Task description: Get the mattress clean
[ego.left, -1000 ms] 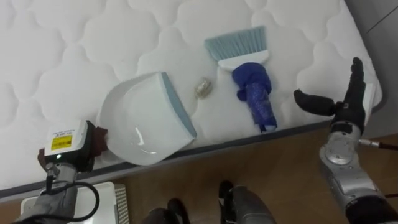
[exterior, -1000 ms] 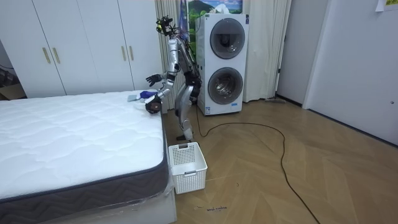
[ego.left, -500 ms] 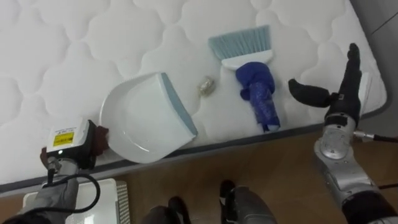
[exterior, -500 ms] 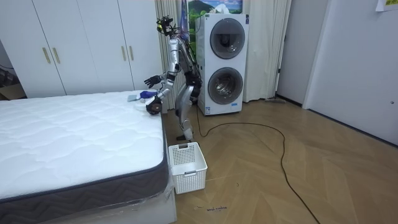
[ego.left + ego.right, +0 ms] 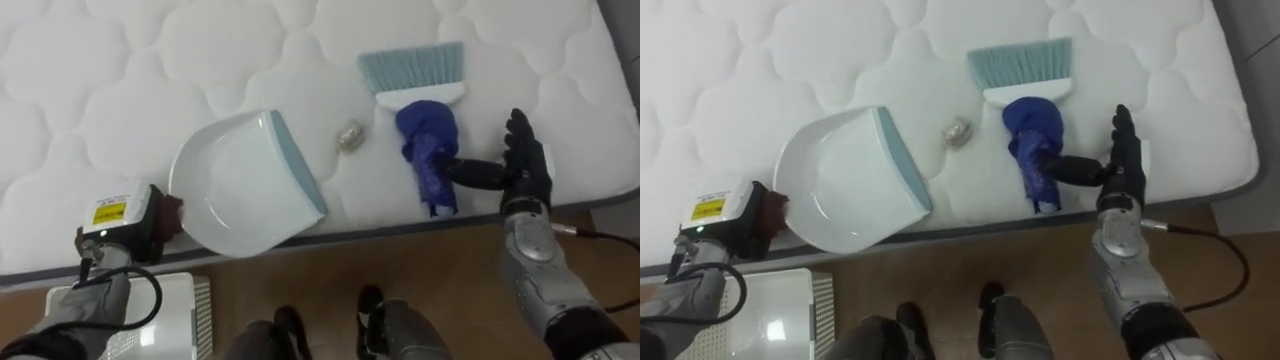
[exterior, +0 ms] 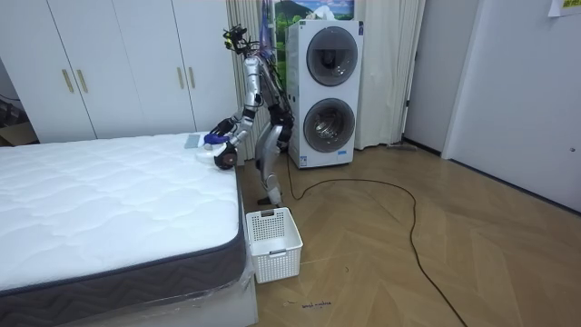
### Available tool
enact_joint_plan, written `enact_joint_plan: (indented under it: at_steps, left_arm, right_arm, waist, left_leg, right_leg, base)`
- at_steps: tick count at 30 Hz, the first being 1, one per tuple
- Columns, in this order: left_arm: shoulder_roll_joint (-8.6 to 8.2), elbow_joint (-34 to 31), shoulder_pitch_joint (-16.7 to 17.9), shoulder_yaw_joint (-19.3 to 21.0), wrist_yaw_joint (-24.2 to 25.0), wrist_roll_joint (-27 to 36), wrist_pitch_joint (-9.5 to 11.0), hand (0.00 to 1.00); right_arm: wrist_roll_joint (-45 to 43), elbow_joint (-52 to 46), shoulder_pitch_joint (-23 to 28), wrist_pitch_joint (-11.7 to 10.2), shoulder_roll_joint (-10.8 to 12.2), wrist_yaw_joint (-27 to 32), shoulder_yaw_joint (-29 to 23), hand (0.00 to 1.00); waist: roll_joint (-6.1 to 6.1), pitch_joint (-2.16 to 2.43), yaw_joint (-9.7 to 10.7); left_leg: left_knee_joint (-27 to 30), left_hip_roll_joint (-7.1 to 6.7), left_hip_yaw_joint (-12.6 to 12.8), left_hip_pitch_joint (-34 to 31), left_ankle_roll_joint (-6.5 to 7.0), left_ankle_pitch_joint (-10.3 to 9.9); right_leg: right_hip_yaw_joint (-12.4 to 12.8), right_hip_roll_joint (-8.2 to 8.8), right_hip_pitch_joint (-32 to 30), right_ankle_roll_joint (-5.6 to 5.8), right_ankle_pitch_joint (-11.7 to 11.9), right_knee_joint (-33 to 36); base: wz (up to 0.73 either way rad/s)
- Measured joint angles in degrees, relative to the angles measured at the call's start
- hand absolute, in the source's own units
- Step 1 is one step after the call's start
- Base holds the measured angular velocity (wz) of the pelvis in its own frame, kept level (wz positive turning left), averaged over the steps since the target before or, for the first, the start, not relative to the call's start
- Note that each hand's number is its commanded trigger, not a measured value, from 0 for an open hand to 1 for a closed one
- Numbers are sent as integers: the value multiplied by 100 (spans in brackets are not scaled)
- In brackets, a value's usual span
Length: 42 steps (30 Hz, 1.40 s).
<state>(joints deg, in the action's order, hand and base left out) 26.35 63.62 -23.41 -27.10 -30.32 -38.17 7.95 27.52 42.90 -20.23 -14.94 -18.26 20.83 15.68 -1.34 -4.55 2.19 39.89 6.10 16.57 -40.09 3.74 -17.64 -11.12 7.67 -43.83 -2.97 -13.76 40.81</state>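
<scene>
**Brush and dustpan on the quilted mattress**

The bed (image 5: pixel 120 90) is a white mattress with a soft, cloud-shaped quilted pattern. Near its edge lies a smooth white plastic dustpan (image 5: pixel 235 185) with a grey-blue lip. A small crumpled scrap (image 5: pixel 349 135) lies between it and the brush (image 5: pixel 425 125). The brush has pale blue bristles (image 5: pixel 412 68) fanned above a white ferrule and a glossy dark blue handle.

The right robot hand (image 5: pixel 525 170) stands just beside that handle, fingers straight and apart, its dark thumb stretched sideways to touch the handle. The left robot hand (image 5: pixel 125 228) sits at the dustpan's rear. It carries a yellow sticker (image 5: pixel 109 212) whose print is too small to read, and it grips the dustpan.
</scene>
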Motion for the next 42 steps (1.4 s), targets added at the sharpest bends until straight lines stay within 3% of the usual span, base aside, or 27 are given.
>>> enact_joint_plan:
  at_steps: [29, 42]
  left_arm:
    - [-34, -15, -103, 13, 249, 20, -157, 100]
    - [-91, -13, -73, 8, 346, -144, -284, 100]
  right_arm:
    - [-33, -5, -121, -1, 2, -281, 111, 0]
    - [155, -191, -184, 0, 163, -397, 158, 0]
  waist:
    - [-4, 6, -50]
    - [-11, 20, -61]
  left_leg:
    - [138, 10, 84, -7, -9, 6]
    - [130, 1, 97, 90, -25, 20]
  right_leg:
    - [85, 31, -132, -68, -9, 275]
    - [85, 45, -58, -89, -2, 285]
  base:
    - [0]
    - [-1]
